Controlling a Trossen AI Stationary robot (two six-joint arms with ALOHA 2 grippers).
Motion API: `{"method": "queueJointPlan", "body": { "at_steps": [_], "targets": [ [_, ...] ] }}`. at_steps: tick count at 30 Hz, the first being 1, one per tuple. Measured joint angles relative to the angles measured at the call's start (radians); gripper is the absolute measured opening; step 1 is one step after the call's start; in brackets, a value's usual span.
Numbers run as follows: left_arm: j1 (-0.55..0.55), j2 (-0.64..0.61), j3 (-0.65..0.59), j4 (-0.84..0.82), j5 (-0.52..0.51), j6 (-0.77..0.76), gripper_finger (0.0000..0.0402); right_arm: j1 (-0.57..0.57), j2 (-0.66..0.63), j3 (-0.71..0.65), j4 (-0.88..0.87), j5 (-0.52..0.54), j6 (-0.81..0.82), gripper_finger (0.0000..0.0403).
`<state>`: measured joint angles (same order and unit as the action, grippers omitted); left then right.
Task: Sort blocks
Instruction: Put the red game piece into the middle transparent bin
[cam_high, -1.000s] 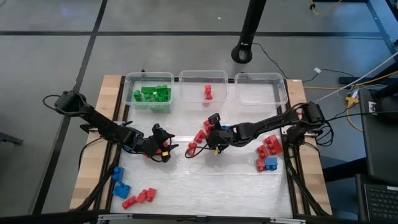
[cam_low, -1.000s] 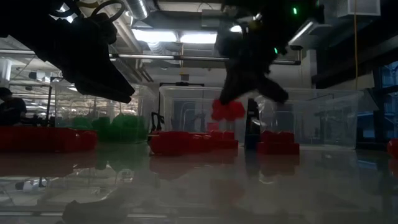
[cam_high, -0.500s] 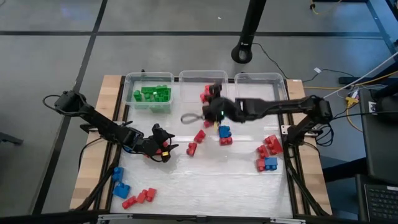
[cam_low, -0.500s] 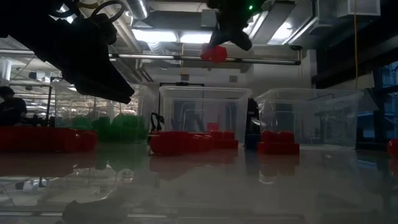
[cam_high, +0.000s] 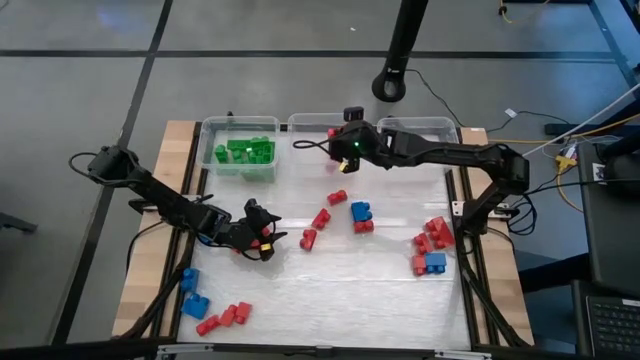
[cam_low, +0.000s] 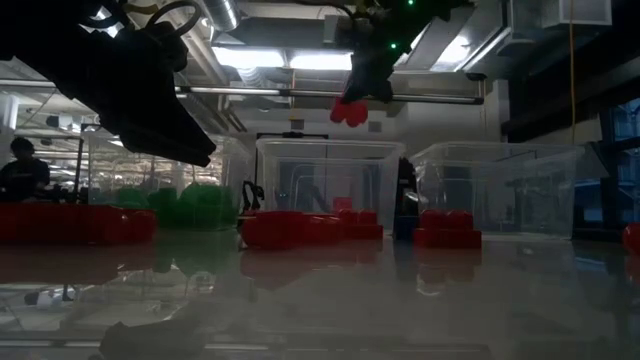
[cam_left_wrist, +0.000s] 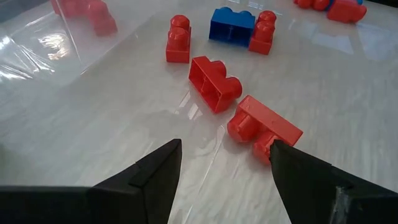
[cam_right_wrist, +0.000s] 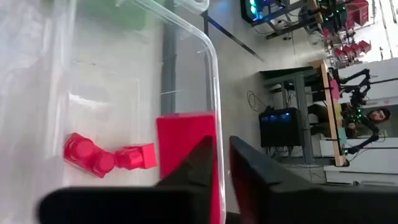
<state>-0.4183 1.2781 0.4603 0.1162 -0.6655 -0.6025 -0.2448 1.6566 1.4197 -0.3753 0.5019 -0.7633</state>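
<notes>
My right gripper (cam_high: 337, 140) hangs above the middle clear bin (cam_high: 300, 124), shut on a red block (cam_low: 349, 110) well above the table. Two red blocks (cam_right_wrist: 106, 158) lie on that bin's floor. The left bin (cam_high: 212, 150) holds green blocks (cam_high: 245, 150). My left gripper (cam_high: 268, 240) stands open low over the table's left half, nothing between its fingers. Two red blocks (cam_left_wrist: 214, 84) (cam_left_wrist: 264, 127) lie just ahead of it. My right gripper pinches the red block between its two fingers, on a flat side (cam_right_wrist: 183, 143). The fingers slant downward toward the table's far edge. The block hangs at the fingertips (cam_low: 362, 85), lifted clear above the middle bin.
The right clear bin (cam_high: 455, 150) stands empty at the far edge. Loose red blocks (cam_high: 320, 218) and a blue one (cam_high: 360, 211) lie mid-table. A red and blue cluster (cam_high: 432, 245) lies at the right, and blue (cam_high: 192, 292) and red blocks (cam_high: 225, 318) at the near left.
My right gripper has risen from the middle of the table with the red block and swung toward the far edge, to above the middle bin, rolling as it went. The block has been lifted clear of the table.
</notes>
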Motion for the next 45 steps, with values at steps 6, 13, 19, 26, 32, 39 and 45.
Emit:
{"method": "queueJointPlan", "body": {
  "at_steps": [6, 13, 19, 26, 32, 39, 45],
  "targets": [
    [0.000, 0.000, 0.000, 0.000, 0.001, -0.004, 0.0230, 0.009, -0.004, 0.000, -0.004, 0.008, -0.001, 0.0160],
    [0.000, 0.000, 0.000, 0.001, 0.004, -0.007, 0.0230, 0.105, -0.018, 0.121, -0.277, -0.014, 0.077, 0.0239],
    [0.000, 0.000, 0.000, 0.001, 0.004, -0.006, 0.0230, 0.254, -0.018, 0.164, -0.532, -0.186, 0.183, 0.0260],
    [0.000, 0.000, 0.000, 0.000, 0.004, 0.000, 0.0230, 0.404, 0.013, 0.116, -0.700, -0.243, 0.374, 0.0254],
    [0.000, 0.000, 0.001, 0.004, 0.004, -0.001, 0.0230, 0.463, 0.013, -0.048, -0.682, -0.271, 0.491, 0.0250],
    [0.000, 0.000, 0.001, 0.005, 0.004, -0.003, 0.0230, 0.447, 0.014, -0.232, -0.542, -0.312, 0.551, 0.0250],
    [0.000, 0.000, 0.001, 0.005, 0.004, -0.003, 0.0230, 0.417, 0.014, -0.328, -0.416, -0.349, 0.575, 0.0250]
  ]
}}
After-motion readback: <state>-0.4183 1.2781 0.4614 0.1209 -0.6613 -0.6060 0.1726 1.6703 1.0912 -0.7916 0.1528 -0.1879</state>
